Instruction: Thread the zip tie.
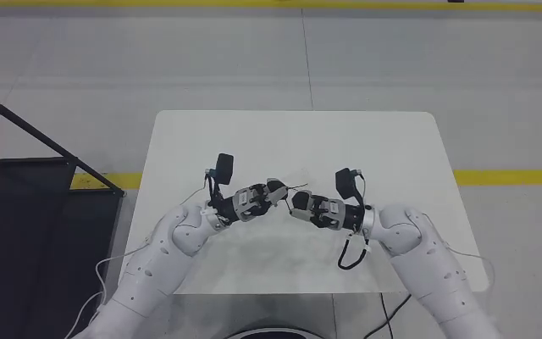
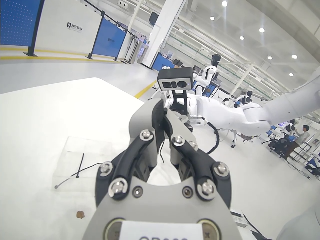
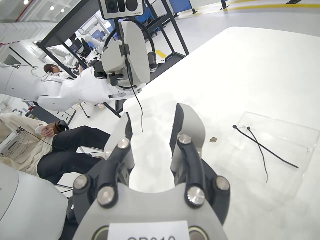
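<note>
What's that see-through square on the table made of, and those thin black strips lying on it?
The square sheet looks like clear rigid plastic, perhaps acrylic: the white table shows through it and its edges catch light. The two black strips look like matte flexible plastic, likely nylon: thin, slightly curved, each with a small blocky head.

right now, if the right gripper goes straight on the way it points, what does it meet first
The open right gripper would probably meet the zip tie, its tail hanging from the left gripper beyond; depth is unclear.
</note>
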You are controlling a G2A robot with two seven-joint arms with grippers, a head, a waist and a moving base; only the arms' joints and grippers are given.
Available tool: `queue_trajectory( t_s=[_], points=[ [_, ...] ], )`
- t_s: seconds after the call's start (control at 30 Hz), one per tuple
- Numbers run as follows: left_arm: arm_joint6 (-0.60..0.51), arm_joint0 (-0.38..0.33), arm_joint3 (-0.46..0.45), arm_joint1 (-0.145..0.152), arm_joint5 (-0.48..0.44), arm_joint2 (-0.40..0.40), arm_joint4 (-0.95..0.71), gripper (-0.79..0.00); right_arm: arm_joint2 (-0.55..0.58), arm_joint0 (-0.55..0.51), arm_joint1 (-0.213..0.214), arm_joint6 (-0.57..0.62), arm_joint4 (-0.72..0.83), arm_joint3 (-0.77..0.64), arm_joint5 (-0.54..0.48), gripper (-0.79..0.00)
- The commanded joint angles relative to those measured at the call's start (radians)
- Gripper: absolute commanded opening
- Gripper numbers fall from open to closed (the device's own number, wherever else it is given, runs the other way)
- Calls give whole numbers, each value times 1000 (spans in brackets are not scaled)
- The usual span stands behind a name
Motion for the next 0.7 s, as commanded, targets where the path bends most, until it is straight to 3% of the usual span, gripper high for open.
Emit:
queue_trajectory(
  t_s=[0.0, 0.3, 0.37, 0.5, 0.63, 0.67],
  points=[
    [5, 0, 1, 2, 0, 3, -1, -785, -4, 3, 0, 1, -1, -1, 1, -557],
    [26, -7, 10, 9, 0, 16, 2, -785, -10, -9, 1, -5, -46, -50, 36, -603],
    [33, -8, 11, 10, 0, 18, 4, -785, -8, -15, 2, -9, -62, -64, 49, -631],
    [44, -10, 15, 13, 0, 22, 6, -785, 0, -33, 5, -26, -96, -94, 78, -776],
    [53, -11, 17, 15, 0, 25, 8, -785, 15, -62, 8, -56, -146, -138, 132, -785],
    [56, -11, 18, 16, 0, 25, 7, -683, 20, -72, 9, -66, -163, -152, 148, -785]
  ],
)
